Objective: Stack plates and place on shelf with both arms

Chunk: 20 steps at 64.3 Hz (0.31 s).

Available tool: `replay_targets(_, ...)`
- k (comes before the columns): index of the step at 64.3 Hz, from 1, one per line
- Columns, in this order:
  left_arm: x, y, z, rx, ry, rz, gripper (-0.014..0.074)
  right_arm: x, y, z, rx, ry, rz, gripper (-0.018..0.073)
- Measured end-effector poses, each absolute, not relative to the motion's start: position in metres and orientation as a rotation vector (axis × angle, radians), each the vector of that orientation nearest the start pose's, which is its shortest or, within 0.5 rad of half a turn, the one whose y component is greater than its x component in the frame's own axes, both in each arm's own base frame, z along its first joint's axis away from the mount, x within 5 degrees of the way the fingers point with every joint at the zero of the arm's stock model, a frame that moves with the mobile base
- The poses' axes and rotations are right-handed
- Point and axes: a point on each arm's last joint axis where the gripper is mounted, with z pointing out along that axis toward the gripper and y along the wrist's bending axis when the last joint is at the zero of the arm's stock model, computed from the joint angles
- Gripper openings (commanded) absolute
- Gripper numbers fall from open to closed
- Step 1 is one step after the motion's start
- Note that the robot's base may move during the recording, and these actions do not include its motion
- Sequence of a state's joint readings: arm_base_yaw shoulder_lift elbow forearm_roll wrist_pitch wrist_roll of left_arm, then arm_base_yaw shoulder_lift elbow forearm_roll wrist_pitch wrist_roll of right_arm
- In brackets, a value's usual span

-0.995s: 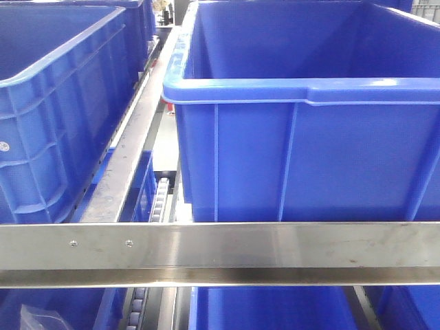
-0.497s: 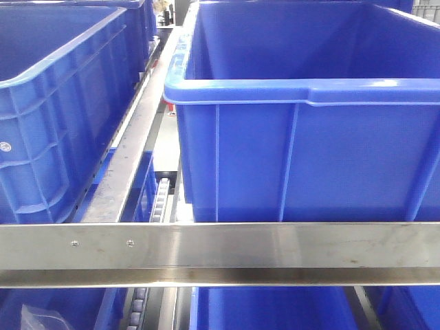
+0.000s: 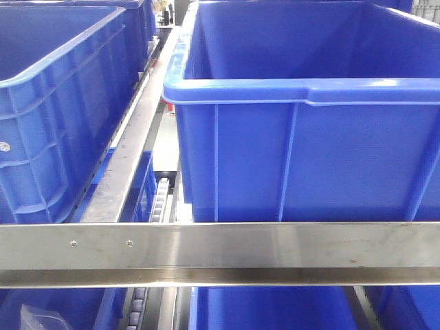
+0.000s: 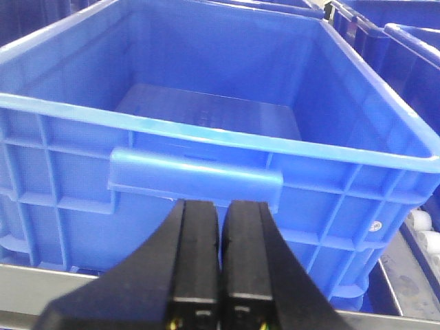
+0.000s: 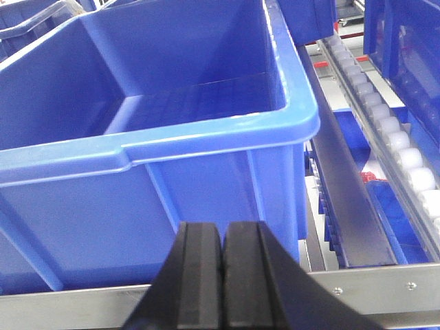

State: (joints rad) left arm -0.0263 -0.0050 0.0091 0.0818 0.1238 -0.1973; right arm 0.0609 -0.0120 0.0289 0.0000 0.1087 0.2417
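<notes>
No plates show in any view. My left gripper (image 4: 221, 206) is shut with nothing between its black fingers, pointing at the handle of an empty blue bin (image 4: 206, 130). Its jaws stand pressed together. My right gripper (image 5: 223, 227) is also shut and empty, in front of the near wall of another empty blue bin (image 5: 172, 185). In the front view neither arm shows; the shelf appears as a steel front rail (image 3: 220, 251) with blue bins behind it.
A large blue bin (image 3: 309, 144) fills the right of the front view and a second one (image 3: 55, 117) stands at the left. A metal divider (image 3: 130, 151) and roller tracks (image 5: 392, 130) run between them. More blue bins sit below the rail.
</notes>
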Motion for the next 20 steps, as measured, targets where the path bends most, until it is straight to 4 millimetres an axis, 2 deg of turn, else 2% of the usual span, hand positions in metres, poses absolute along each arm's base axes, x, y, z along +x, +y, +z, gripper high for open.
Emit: replay_targets(20, 0.0564, -0.0005, 0.1992, -0.085, 1.610, -0.104, 0.0086, 0.0566, 0.0034, 0.1942, 0.146, 1.608, 0.234, 0.0048)
